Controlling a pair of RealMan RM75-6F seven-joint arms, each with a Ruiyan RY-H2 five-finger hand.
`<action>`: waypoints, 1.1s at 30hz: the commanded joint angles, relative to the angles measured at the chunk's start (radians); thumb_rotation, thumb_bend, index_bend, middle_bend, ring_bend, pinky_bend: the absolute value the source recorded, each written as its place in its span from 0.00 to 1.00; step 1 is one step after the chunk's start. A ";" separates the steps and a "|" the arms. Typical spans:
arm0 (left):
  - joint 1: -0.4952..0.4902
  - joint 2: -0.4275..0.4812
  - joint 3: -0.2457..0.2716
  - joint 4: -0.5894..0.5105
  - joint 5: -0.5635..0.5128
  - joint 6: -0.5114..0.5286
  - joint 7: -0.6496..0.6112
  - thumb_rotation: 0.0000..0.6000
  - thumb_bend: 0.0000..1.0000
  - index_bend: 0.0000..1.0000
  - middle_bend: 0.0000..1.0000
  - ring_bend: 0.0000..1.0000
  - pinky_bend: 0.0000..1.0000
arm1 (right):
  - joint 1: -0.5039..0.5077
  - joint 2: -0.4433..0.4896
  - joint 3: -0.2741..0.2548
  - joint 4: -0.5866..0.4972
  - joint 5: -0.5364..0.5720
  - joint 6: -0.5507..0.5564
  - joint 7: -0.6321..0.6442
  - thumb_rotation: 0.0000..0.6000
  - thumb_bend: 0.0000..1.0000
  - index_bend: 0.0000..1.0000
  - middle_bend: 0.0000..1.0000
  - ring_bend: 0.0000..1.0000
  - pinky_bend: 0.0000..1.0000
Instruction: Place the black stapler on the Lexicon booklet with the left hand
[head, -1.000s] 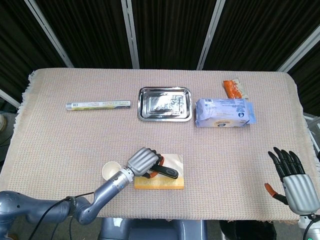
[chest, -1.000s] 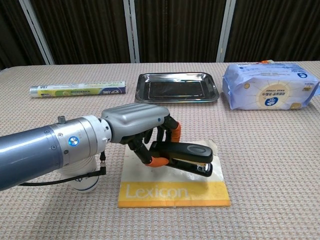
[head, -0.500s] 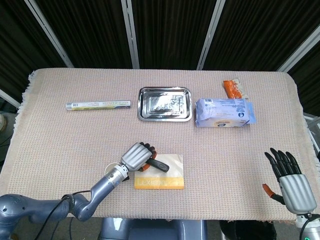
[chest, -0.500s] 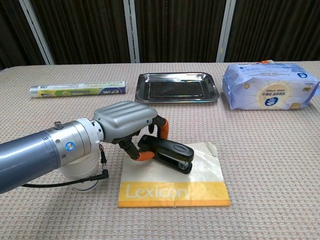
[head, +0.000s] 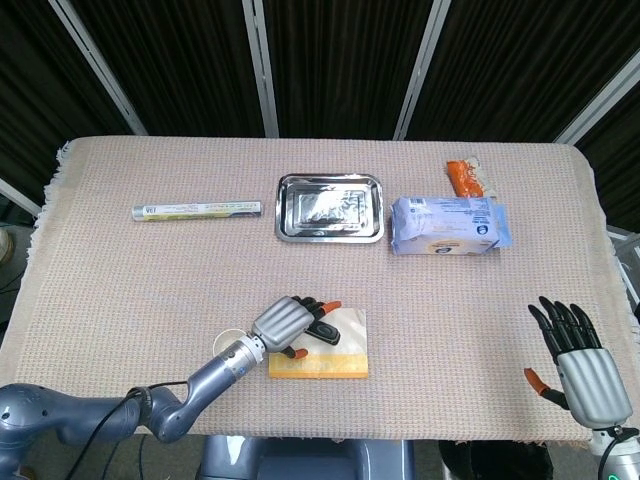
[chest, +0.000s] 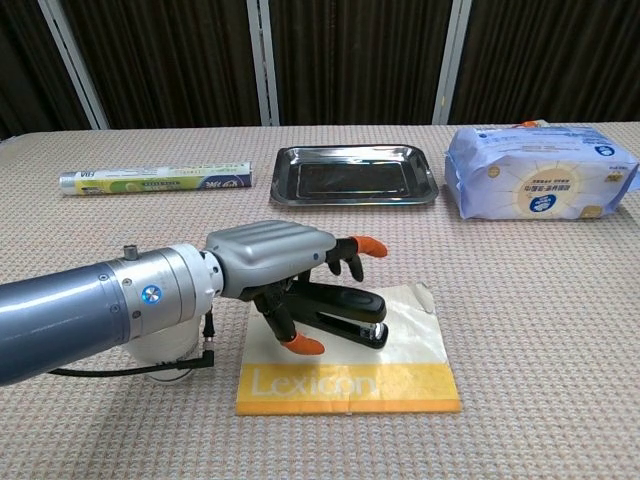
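Since the black stapler (chest: 345, 317) lies on the Lexicon booklet (chest: 350, 380), my left robot hand (chest: 285, 265) loosens around it; next I lift away.

Even, bright overhead light in both views; beige tablecloth (head: 120, 290) evenly lit, no hot spots. Backdrop curtains (head: 340, 60) stay near black. Shadows soft and short: a faint one under the left hand (chest: 275, 262) on the Lexicon booklet (chest: 400, 385). Mild glare on the metal tray (chest: 355, 172), its base mirroring the dark curtains; slight sheen on the wipes pack (chest: 540, 185). Focus sharp throughout, no motion blur. Chest view shows wide-angle stretch: near forearm (chest: 70, 320) looms large.
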 joint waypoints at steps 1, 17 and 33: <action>0.009 0.022 -0.009 -0.032 0.034 0.042 -0.008 1.00 0.17 0.01 0.10 0.11 0.32 | 0.000 0.000 0.001 0.001 0.004 -0.002 0.001 1.00 0.19 0.00 0.00 0.00 0.00; 0.131 0.252 -0.023 -0.227 0.175 0.282 -0.155 1.00 0.17 0.00 0.08 0.07 0.26 | 0.002 -0.007 -0.004 -0.006 -0.004 -0.010 -0.021 1.00 0.19 0.00 0.00 0.00 0.00; 0.367 0.544 0.072 -0.360 0.276 0.547 -0.149 1.00 0.17 0.00 0.00 0.00 0.17 | 0.012 -0.014 0.000 -0.008 0.007 -0.029 -0.039 1.00 0.19 0.00 0.00 0.00 0.00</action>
